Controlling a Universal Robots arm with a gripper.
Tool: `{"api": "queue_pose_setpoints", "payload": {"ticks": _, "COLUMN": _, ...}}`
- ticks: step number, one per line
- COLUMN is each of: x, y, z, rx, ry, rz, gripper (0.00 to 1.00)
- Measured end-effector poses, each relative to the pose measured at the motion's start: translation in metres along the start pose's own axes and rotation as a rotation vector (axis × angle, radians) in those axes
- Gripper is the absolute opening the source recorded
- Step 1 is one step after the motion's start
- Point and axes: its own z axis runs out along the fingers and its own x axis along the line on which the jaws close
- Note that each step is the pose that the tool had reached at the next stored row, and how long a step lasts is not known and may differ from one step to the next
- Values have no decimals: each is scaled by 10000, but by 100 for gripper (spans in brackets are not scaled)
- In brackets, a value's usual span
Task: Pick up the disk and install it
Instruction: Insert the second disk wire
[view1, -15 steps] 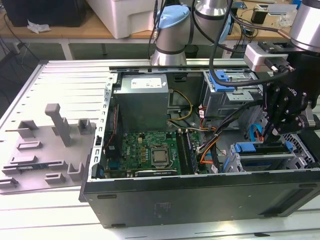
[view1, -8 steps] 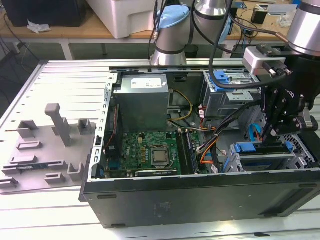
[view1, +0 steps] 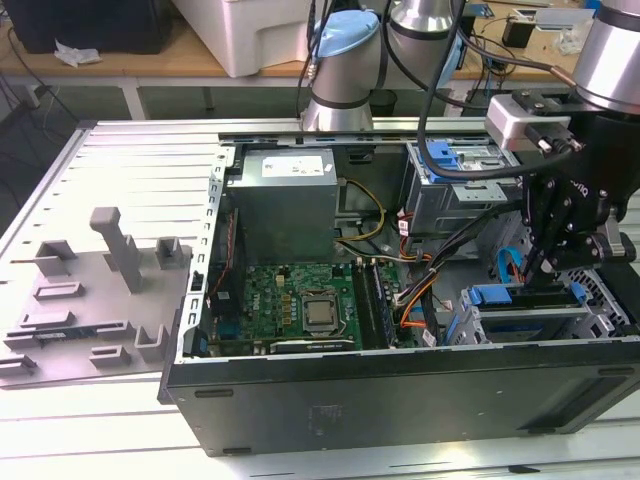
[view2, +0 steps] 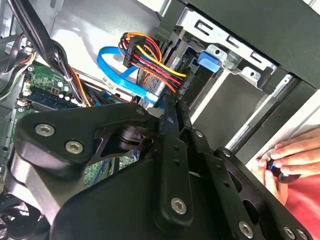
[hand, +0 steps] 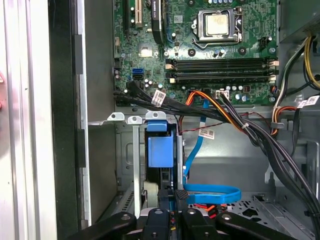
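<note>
My gripper (view1: 540, 268) hangs low inside the open computer case (view1: 400, 400), at the drive cage (view1: 520, 325) on the exterior view's right. Its black fingers (hand: 167, 207) are drawn close together, clamped on the rear edge of the disk (hand: 160, 150), which stands edge-on in the cage slot, its blue carrier rail facing me in the first wrist view. In the exterior view the disk's blue edge (view1: 495, 296) lies along the top of the cage, just under my fingertips.

Just beside the disk, a flat blue data cable (hand: 212, 192) loops across the case floor, and in the second wrist view a bundle of red, yellow and orange power wires (view2: 147, 57) crosses above my linkage. A person's hands hold a small dark object, away from the case.

Further in lies the green motherboard (view1: 300, 300) with its silver processor in the socket (hand: 216, 25) and memory slots. Beyond that, the grey power supply (view1: 285, 195) sits in the far corner.

Well apart, on the desk (view1: 90, 420) towards the exterior view's left, stands the grey fixture tray (view1: 90, 300).
</note>
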Motion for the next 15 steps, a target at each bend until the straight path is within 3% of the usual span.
{"api": "queue_pose_setpoints", "payload": {"ticks": 15, "x": -1, "y": -4, "z": 13, "rx": 12, "ry": -4, "rz": -126, "gripper": 16}}
